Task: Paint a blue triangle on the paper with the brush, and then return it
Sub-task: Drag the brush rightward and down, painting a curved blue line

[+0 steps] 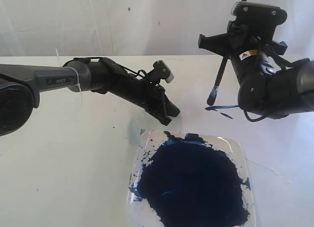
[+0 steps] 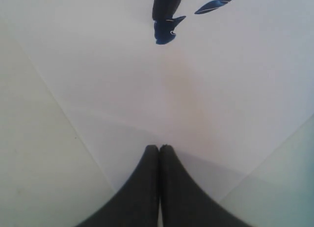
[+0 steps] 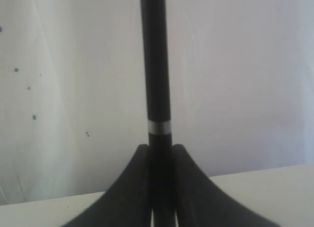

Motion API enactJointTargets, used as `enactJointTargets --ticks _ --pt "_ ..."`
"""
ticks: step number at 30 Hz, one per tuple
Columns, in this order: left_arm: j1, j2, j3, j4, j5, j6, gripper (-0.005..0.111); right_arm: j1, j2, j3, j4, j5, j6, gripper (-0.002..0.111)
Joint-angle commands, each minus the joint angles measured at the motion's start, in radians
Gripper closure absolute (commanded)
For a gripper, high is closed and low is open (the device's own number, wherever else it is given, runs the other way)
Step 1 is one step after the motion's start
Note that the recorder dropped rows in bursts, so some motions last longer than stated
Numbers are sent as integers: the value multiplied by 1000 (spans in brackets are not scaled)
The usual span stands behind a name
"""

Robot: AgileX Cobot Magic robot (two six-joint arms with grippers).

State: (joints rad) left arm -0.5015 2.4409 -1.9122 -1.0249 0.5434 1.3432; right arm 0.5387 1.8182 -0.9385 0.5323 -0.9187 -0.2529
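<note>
**Brush pinched over the painted paper**

The right end effector (image 3: 159, 152) pinches the long black-handled paintbrush (image 1: 219, 77) just below its silver band. The brush stands steeply, blue-stained tip down, just beside a couple of small dark-blue strokes. I cannot tell whether the tip touches. The left end effector (image 2: 159, 151) has its fingers pressed together, holding nothing, over a corner of the thin pale white paper sheet (image 2: 211, 89). Nearer the camera, a square clear dish (image 1: 236, 149) of dark-blue paint (image 1: 191, 188) sits on the white counter (image 1: 73, 163).
</note>
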Motion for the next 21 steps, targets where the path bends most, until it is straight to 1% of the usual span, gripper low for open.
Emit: enactJointTargets --ticks 1,7,10,16,21 --pt "-3 -4 -3 -6 29 7 107 -1 1 -7 -5 6 3 108" --pt "-3 -4 -3 -6 30 7 107 -1 1 -7 16 39 -17 108" --pt "-3 -4 -3 -6 30 7 107 -1 1 -7 23 41 -60 108" --pt "-3 -4 -3 -6 30 7 107 -1 1 -7 95 65 -64 108" --pt "-3 -4 -3 -6 30 7 107 -1 1 -7 93 47 -58 108"
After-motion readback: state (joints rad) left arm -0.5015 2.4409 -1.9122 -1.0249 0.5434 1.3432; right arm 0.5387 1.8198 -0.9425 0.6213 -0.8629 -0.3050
